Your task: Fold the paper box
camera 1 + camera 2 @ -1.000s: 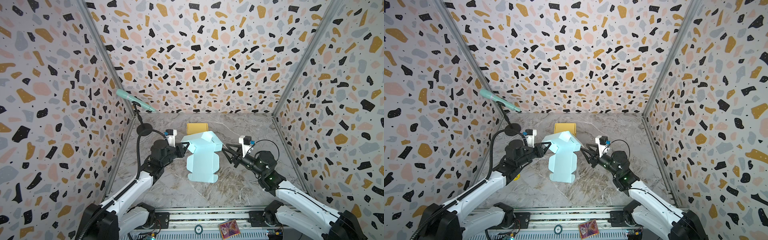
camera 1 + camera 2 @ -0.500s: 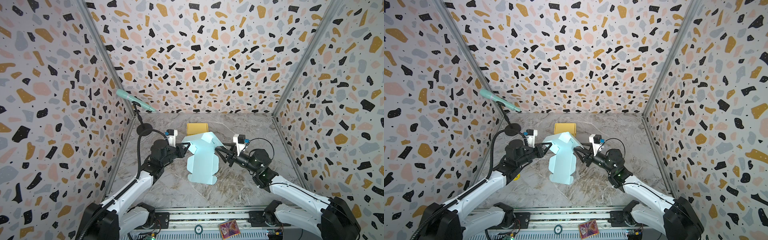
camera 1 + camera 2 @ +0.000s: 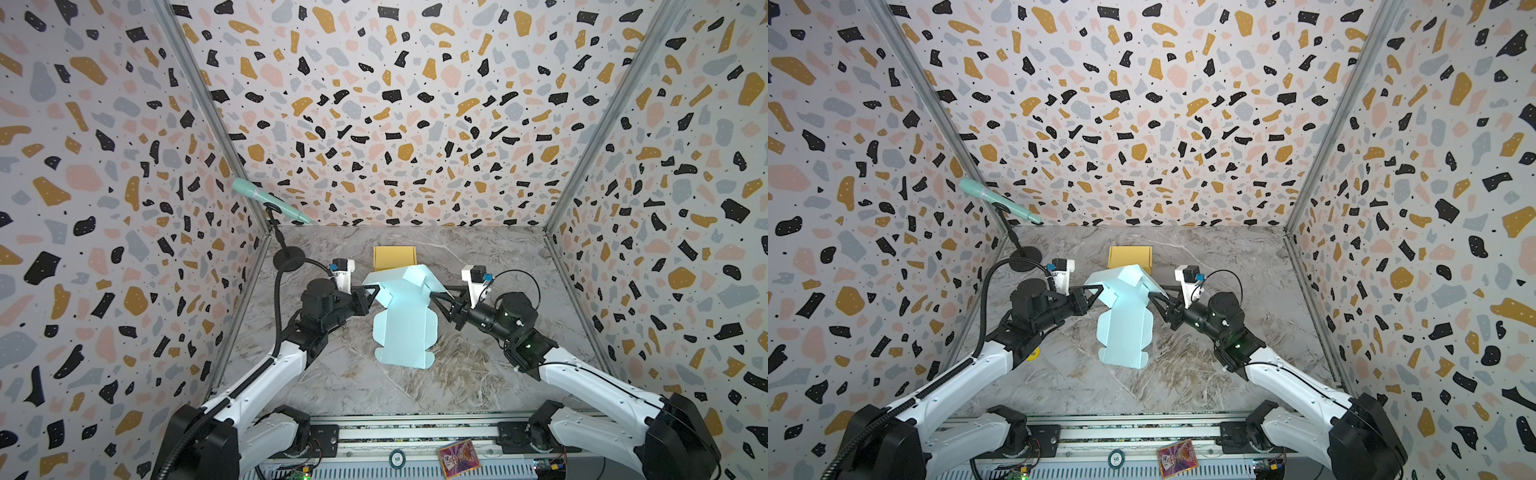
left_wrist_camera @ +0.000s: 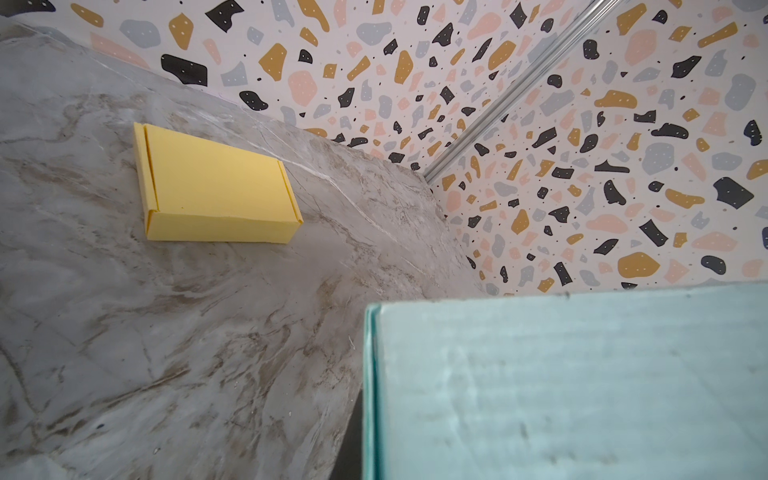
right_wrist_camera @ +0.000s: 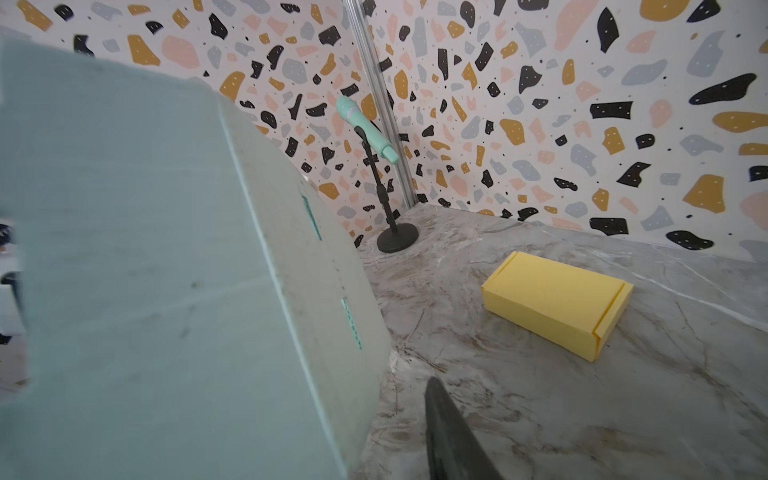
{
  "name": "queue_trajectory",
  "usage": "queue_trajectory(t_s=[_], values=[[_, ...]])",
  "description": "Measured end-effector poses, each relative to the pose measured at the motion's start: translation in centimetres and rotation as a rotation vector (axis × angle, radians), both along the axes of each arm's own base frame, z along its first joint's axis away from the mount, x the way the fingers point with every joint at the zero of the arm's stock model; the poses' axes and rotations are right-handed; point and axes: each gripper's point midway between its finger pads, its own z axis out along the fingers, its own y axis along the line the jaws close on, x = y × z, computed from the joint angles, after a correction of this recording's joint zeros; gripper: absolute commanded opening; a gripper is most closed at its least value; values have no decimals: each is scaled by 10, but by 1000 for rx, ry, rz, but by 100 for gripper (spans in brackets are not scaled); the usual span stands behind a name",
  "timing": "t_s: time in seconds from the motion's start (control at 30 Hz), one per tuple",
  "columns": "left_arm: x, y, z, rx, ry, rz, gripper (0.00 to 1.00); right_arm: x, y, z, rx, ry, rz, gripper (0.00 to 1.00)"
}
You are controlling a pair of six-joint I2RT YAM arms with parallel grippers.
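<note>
The paper box point(image 3: 405, 324) is a light blue, partly folded sheet standing tilted in mid-table, its lower end resting on the marble, as both top views show point(image 3: 1125, 328). My left gripper point(image 3: 374, 291) is shut on the sheet's upper left edge; in the left wrist view the blue panel point(image 4: 582, 395) fills the near corner and hides the fingers. My right gripper point(image 3: 436, 297) stands open at the raised right flap. In the right wrist view one dark finger point(image 5: 449, 436) is apart from the blue panel point(image 5: 145, 270), which hides the other finger.
A folded yellow box point(image 3: 394, 258) lies on the marble just behind the blue one, also in the wrist views point(image 4: 216, 191) point(image 5: 557, 303). A mint microphone point(image 3: 270, 201) on a black stand point(image 3: 293, 253) occupies the back left corner. Patterned walls enclose three sides.
My right gripper has moved left up to the blue sheet's right flap and its jaws have narrowed a little. The left gripper keeps its grip and has not moved.
</note>
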Motion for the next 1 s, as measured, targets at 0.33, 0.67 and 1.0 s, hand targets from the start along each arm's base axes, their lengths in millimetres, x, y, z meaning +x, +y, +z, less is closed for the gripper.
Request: queue_trajectory(t_s=[0.33, 0.67, 1.0], values=[[11, 3, 1, 77, 17, -33, 0, -37, -46, 72, -25, -191, -39, 40], [5, -2, -5, 151, 13, -120, 0, -5, -47, 43, -105, -96, -50, 36], [3, -5, -16, 168, 34, -150, 0, -11, -5, 13, -170, -39, 146, 34]])
